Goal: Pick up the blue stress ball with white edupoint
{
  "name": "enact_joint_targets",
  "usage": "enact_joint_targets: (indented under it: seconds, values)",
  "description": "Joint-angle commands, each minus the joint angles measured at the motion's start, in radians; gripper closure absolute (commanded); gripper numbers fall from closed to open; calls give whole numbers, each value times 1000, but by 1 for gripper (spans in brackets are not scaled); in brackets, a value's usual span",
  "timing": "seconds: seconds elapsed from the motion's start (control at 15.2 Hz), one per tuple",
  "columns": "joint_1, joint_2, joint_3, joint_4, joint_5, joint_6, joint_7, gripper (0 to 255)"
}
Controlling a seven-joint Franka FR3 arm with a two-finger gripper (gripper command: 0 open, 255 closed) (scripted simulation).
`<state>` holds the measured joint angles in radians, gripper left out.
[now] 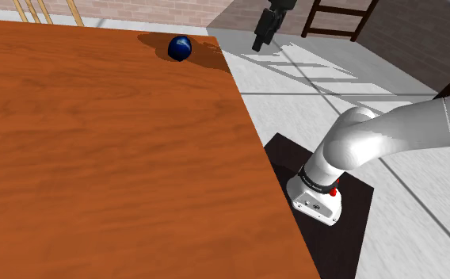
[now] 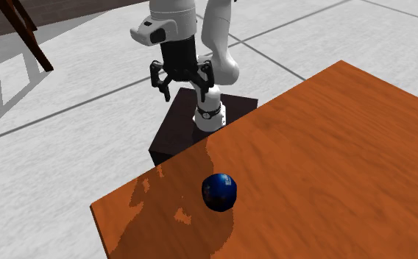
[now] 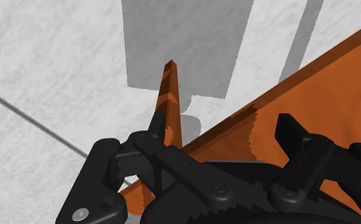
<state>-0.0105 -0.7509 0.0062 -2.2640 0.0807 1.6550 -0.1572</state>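
A glossy dark blue ball (image 1: 179, 48) rests on the orange-brown wooden table (image 1: 97, 158), close to its far corner. In the second exterior view the ball (image 2: 220, 191) lies near the table's (image 2: 333, 162) near-left corner, with pale markings on it. My black gripper (image 2: 183, 92) hangs open in the air above the floor, beyond the table edge and well apart from the ball. It appears at the shoulder view's top as the gripper (image 1: 265, 32), to the right of the ball. In the wrist view the gripper (image 3: 224, 137) holds nothing, and the table's corner (image 3: 170, 83) lies beyond it.
The black stand (image 1: 350, 230) sits on the grey tiled floor (image 1: 358, 87) beside the table's edge. A dark ladder-like frame (image 1: 338, 20) stands behind the gripper, and pale wooden slats (image 1: 49, 12) rise past the table's far side. Dark furniture (image 2: 23, 29) stands far off.
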Motion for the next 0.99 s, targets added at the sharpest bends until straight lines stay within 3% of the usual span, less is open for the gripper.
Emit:
enact_joint_targets:
  seconds: [0.0, 0.46, 0.92]
  values:
    - [0, 0, 0, 0, 0, 0, 0, 0]
    - [12, 126, 96, 7, 72, 236, 137, 0]
    - [8, 297, 192, 86, 93, 451, 275, 0]
